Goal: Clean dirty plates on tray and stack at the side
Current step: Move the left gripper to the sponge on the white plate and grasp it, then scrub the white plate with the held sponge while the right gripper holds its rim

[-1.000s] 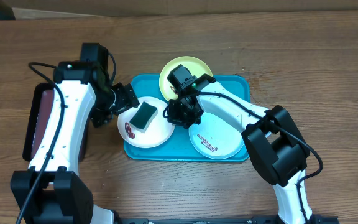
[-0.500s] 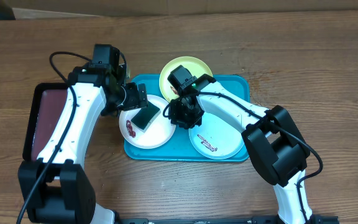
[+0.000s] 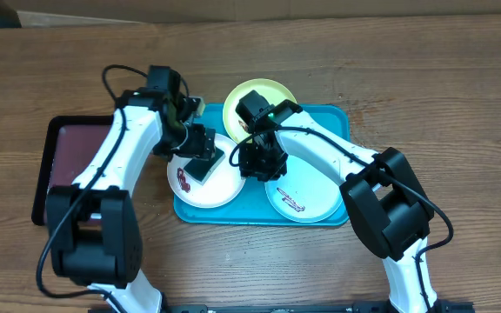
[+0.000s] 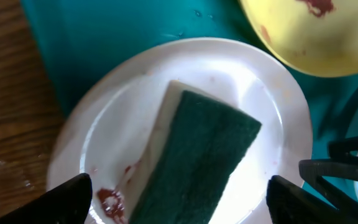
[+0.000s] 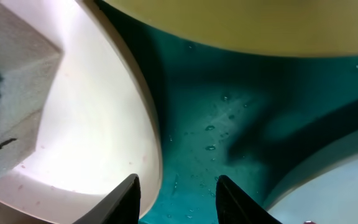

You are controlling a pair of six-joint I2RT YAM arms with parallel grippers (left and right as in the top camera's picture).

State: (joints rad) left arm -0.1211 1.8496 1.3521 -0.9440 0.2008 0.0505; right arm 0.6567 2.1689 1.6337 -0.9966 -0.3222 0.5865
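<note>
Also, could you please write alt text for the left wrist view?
A green-topped sponge lies on the white plate, with the open left gripper straddling it. A dark red smear marks the plate's near edge. The plate sits on the turquoise tray, beside a smeared yellow plate.

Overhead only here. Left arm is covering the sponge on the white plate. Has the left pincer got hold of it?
Observer: No. In the left wrist view the left pincer is wide open, with a fingertip on each side of the sponge and a gap on both sides.
Operator: Right pincer? Its wrist blocks my view.
Observer: The right pincer is partly open and straddles the rim of the white plate. Bare tray shows between the rim and one finger, so it looks unclamped.
Operator: Yellow plate looks clean from up here.
Observer: It isn't. The left wrist view shows a red-brown smear on the yellow plate.
</note>
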